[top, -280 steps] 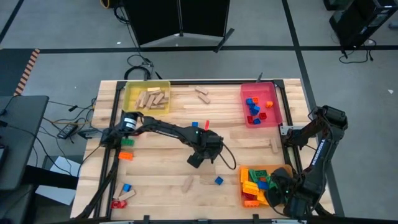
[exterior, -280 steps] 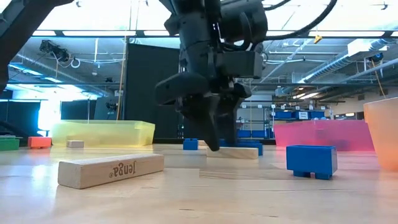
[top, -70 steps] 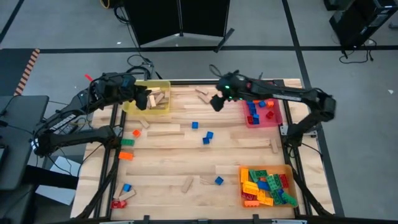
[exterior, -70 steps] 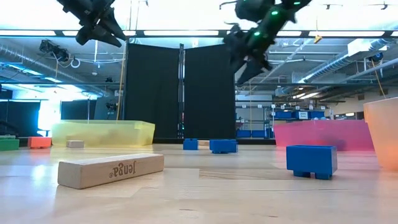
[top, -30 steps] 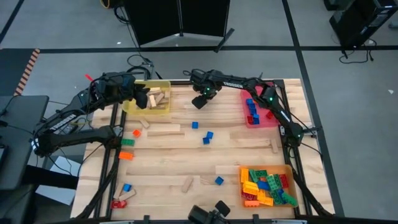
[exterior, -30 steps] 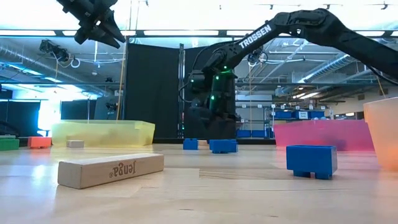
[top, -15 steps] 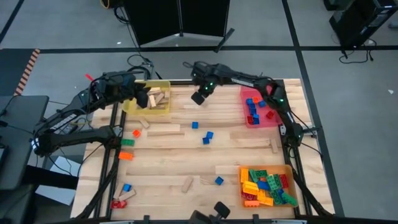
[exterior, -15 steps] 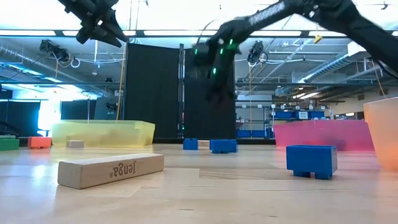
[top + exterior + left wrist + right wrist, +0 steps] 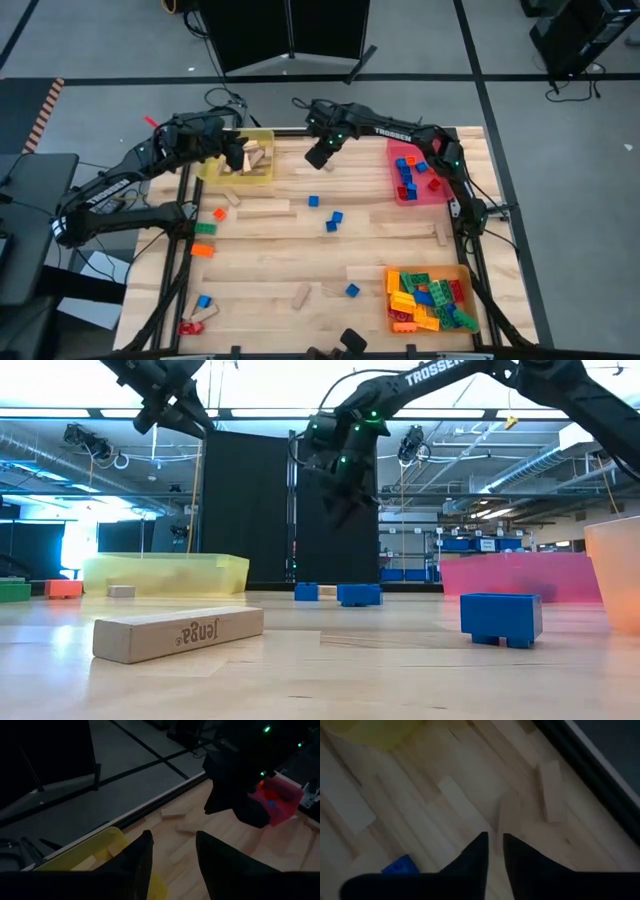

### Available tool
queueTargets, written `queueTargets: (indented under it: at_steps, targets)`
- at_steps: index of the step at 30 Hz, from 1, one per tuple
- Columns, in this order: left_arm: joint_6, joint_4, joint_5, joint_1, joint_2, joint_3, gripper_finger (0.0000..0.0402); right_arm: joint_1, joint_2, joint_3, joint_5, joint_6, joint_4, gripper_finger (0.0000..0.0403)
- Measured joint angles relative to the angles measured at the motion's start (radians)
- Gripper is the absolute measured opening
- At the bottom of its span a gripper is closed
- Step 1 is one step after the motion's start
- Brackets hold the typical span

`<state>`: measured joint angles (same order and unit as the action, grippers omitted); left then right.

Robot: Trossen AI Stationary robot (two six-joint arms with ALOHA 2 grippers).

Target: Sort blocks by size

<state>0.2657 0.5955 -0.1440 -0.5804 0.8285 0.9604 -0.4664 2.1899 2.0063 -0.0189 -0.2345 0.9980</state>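
Right gripper [image 9: 317, 157] hangs above the far middle of the table, between the yellow tray [image 9: 236, 157] and the red tray [image 9: 419, 167], and its own wrist view gives the clearest answer on the fingers [image 9: 470, 861]: drawn together to a thin slit, nothing between them. That same view looks down on two tan wooden blocks [image 9: 552, 790] lying on the planks and a corner of a small blue brick [image 9: 399, 865], all well below the tips.

Left gripper [image 9: 232, 152] sits over the yellow tray's near-centre edge, and the left wrist camera shows its two fingers [image 9: 140, 865] standing apart with empty air between them, the tray's yellow rim just below and the other arm's dark head across the way.

From overhead you get the spread: wooden pieces in the yellow tray, blue and red bricks in the red tray, a heap of mixed bricks in the orange tray [image 9: 427, 298], and strays across the table [image 9: 270, 260].

Down at table height comes what the overhead misses: both grippers are clearly lifted off the wood, with a printed wooden block [image 9: 179, 632] and a blue brick [image 9: 501, 618] up front.
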Motion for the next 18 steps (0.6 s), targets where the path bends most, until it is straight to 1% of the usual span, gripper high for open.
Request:
queueTargets:
  at_steps: [3,6,10,13,16,18]
  targets:
    - [0.000,0.000,0.000,0.000,0.011,0.000,0.0157,0.000,0.000,0.001,0.026,0.024,-0.009,0.0098]
    - [0.000,0.001,0.000,0.000,0.018,0.000,0.0157,0.000,0.000,0.000,0.067,0.037,-0.027,0.0141]
    - [0.000,0.001,0.000,0.000,0.020,0.000,0.0157,-0.001,0.000,0.000,0.107,0.026,-0.050,0.0203]
    - [0.000,0.001,0.000,0.000,0.020,0.000,0.0157,-0.003,0.015,-0.001,0.113,0.006,-0.088,0.0244]
    - [0.000,0.001,0.000,0.000,0.020,0.000,0.0157,-0.006,0.051,-0.023,0.097,-0.044,-0.118,0.0268]
    - [0.000,0.001,0.001,0.000,0.020,0.000,0.0157,-0.008,0.087,-0.032,0.071,-0.064,-0.097,0.0274]
